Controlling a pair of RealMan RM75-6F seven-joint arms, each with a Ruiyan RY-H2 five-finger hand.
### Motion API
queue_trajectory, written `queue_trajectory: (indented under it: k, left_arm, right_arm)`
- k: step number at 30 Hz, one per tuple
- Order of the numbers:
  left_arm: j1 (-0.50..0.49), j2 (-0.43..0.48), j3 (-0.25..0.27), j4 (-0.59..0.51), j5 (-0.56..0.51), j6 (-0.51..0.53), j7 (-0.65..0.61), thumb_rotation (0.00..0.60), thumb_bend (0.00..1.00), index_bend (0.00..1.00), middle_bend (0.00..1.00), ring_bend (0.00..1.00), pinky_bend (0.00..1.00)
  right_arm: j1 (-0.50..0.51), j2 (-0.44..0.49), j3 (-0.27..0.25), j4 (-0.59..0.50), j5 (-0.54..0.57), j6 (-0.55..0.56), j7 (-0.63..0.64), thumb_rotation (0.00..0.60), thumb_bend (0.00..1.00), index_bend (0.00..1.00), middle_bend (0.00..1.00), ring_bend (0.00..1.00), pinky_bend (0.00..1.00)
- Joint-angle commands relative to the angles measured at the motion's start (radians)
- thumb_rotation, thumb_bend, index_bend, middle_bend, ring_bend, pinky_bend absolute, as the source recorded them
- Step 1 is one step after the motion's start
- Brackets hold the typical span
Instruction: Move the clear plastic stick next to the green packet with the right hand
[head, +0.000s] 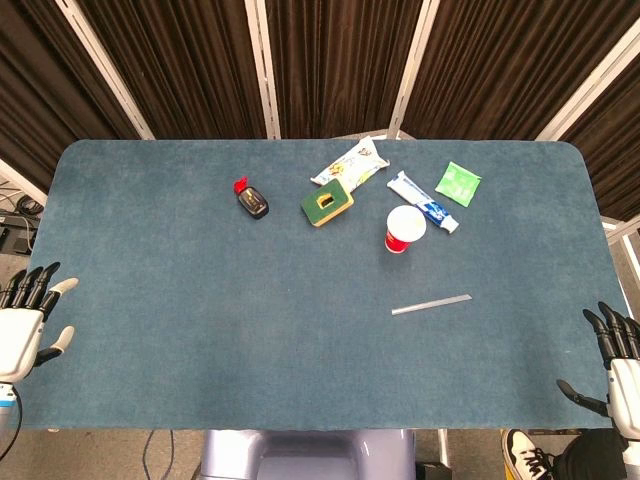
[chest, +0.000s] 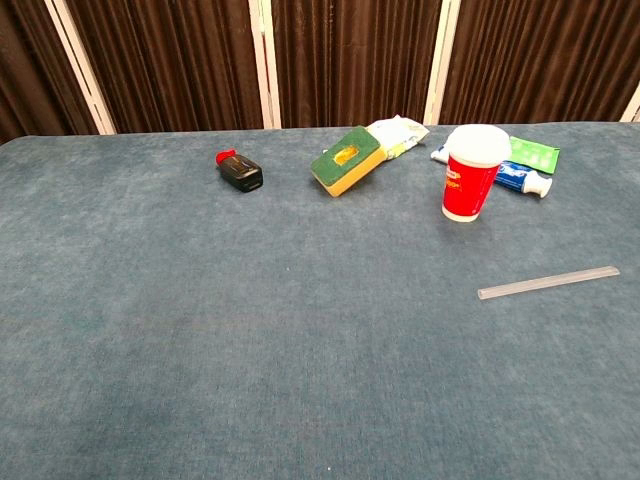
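Lying flat on the table (head: 150, 300), well apart from both hands, the clear stick (head: 431, 304) sits toward the right edge, nearer the front than the red cup (head: 404, 229). The green packet (head: 458, 184) is near the back right. The right hand (head: 618, 365), released and empty, should be lowered squarely over the thin stick. The left hand (head: 25, 320) is likewise empty.

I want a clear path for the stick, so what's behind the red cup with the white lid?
Behind the red cup with the white lid lie the blue-and-white toothpaste tube and, further back, the flat green packet. In the chest view the cup hides part of the tube.
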Motion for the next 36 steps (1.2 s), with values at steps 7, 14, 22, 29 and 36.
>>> queue_trajectory:
  k: [7,14,22,29,36]
  left_arm:
    - [-0.001,0.0,-0.001,0.003,-0.001,-0.001,-0.003,0.6,0.38,0.19,0.0,0.0,0.0]
    - [-0.001,0.002,0.001,0.006,0.003,-0.002,-0.019,0.6,0.38,0.19,0.0,0.0,0.0]
    - [-0.004,0.003,-0.002,-0.002,-0.004,-0.008,-0.009,0.6,0.38,0.19,0.0,0.0,0.0]
    - [-0.001,0.001,-0.001,-0.005,-0.005,-0.004,-0.001,0.6,0.38,0.19,0.0,0.0,0.0]
    - [-0.001,0.003,0.0,-0.004,-0.003,-0.005,-0.01,0.6,0.38,0.19,0.0,0.0,0.0]
  right_arm:
    - [0.003,0.0,-0.001,-0.003,0.003,-0.008,-0.007,0.6,0.09,0.07,0.0,0.0,0.0]
    - [0.001,0.0,-0.001,-0.002,0.002,-0.005,-0.009,0.6,0.09,0.07,0.0,0.0,0.0]
    - [0.005,-0.002,0.0,-0.002,0.006,-0.013,-0.005,0.6,0.09,0.07,0.0,0.0,0.0]
    - [0.005,0.002,-0.003,-0.007,0.004,-0.015,0.007,0.6,0.09,0.07,0.0,0.0,0.0]
    - [0.011,0.007,-0.003,-0.024,0.017,-0.036,0.005,0.6,0.1,0.07,0.0,0.0,0.0]
